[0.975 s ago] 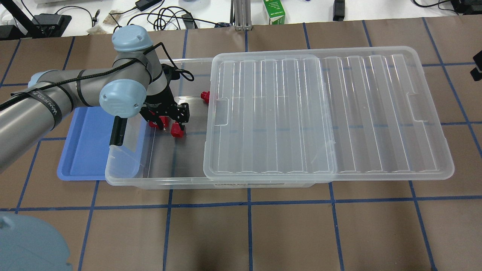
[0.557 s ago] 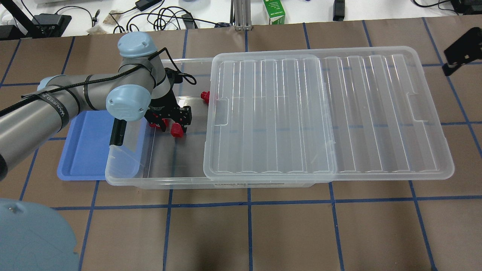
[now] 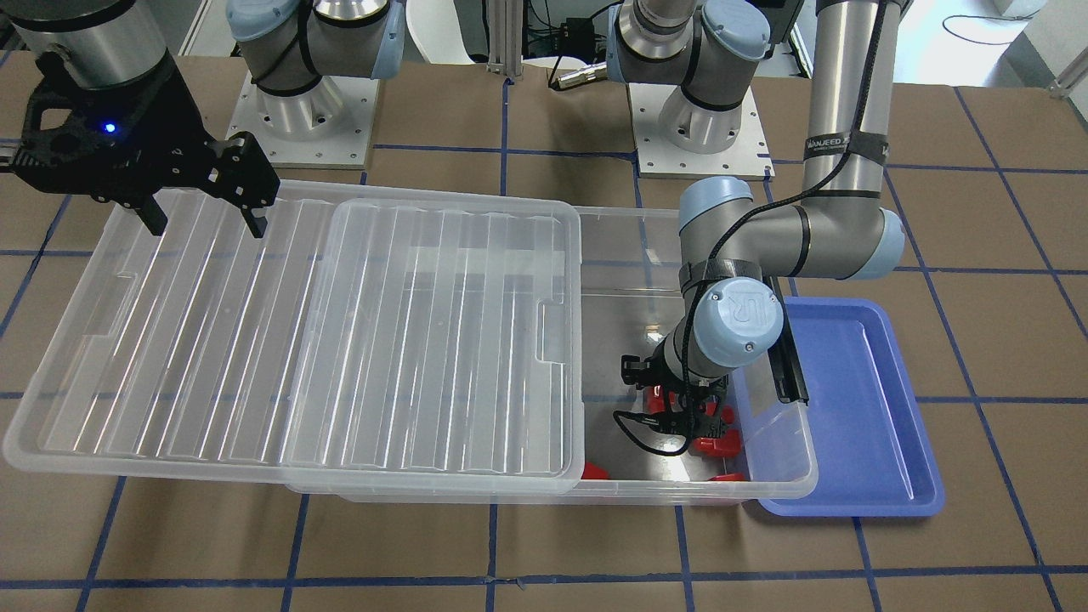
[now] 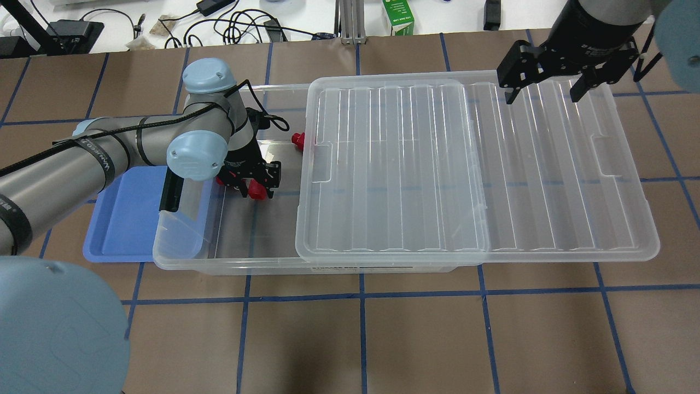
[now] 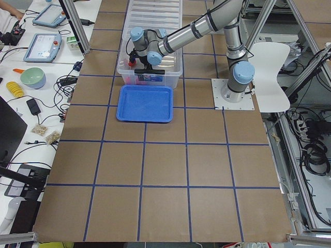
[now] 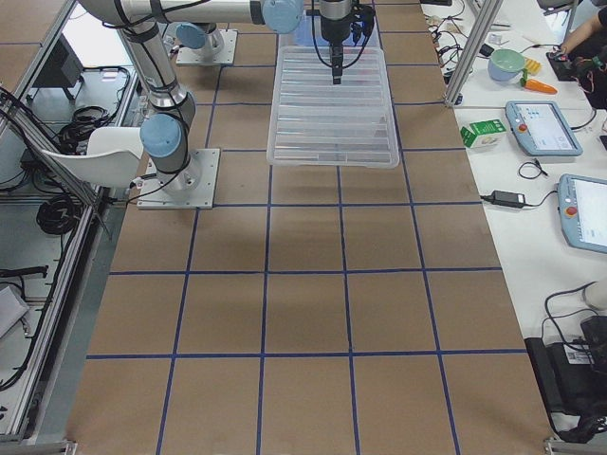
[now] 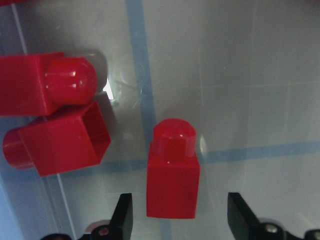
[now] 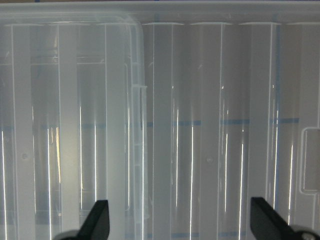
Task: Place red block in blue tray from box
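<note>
The clear box (image 4: pixel 229 266) has its left end uncovered, and its ribbed lid (image 4: pixel 476 164) is slid to the right. My left gripper (image 4: pixel 257 186) is low inside the box and open. In the left wrist view the left gripper (image 7: pixel 180 224) has a finger on each side of the red block (image 7: pixel 172 175), which lies on the box floor with its stub pointing away. The red block also shows in the overhead view (image 4: pixel 256 190). The blue tray (image 4: pixel 128 219) lies left of the box and holds nothing. My right gripper (image 4: pixel 544 90) is open and empty above the lid's far right part.
Two other red pieces (image 7: pixel 55 120) lie just left of the block, and another (image 4: pixel 298 140) sits by the lid's edge. The black latch (image 4: pixel 170 191) stands on the box end next to the tray. Cables and a green carton (image 4: pixel 398 17) lie beyond the table.
My right gripper has come in from the right edge to over the lid. My left arm has shifted slightly right, with the gripper staying open over the red block.
</note>
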Robot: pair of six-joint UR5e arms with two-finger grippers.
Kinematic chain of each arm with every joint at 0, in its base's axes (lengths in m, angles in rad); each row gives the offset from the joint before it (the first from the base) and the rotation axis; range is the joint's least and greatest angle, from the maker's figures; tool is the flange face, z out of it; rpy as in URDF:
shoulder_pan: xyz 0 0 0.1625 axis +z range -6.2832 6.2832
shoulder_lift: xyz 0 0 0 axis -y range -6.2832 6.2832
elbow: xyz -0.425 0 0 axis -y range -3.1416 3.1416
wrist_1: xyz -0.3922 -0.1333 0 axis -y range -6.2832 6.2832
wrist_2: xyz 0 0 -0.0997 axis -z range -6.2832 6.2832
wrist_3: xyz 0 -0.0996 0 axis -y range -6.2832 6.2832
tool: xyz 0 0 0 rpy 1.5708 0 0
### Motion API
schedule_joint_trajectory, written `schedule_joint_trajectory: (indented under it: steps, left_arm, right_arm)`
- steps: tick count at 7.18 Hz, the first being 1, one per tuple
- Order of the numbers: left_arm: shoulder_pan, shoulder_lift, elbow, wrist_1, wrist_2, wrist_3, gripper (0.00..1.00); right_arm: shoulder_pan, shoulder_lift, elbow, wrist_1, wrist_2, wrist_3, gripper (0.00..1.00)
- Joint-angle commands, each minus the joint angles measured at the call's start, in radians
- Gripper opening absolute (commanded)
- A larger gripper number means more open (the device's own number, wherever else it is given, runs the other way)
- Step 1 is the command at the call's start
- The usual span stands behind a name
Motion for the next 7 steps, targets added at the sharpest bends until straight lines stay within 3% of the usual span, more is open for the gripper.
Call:
schedule_joint_trajectory:
  steps: [1,4,7]
  left_arm:
    - [-0.003,-0.002,0.015,0.009,-0.002,-0.007,0.0]
    - [-0.011,0.068,0.088,-0.043,0.003,-0.017,0.0]
    - [-0.002,0.181,0.318,-0.459,0.005,-0.037,0.0]
  right_arm:
    - [0.009,0.008,0.001,-0.018,0.002,-0.007,1.0]
    - [0.011,0.008,0.01,-0.071,0.004,-0.007,1.0]
    - [0.009,0.008,0.01,-0.07,0.002,-0.007,1.0]
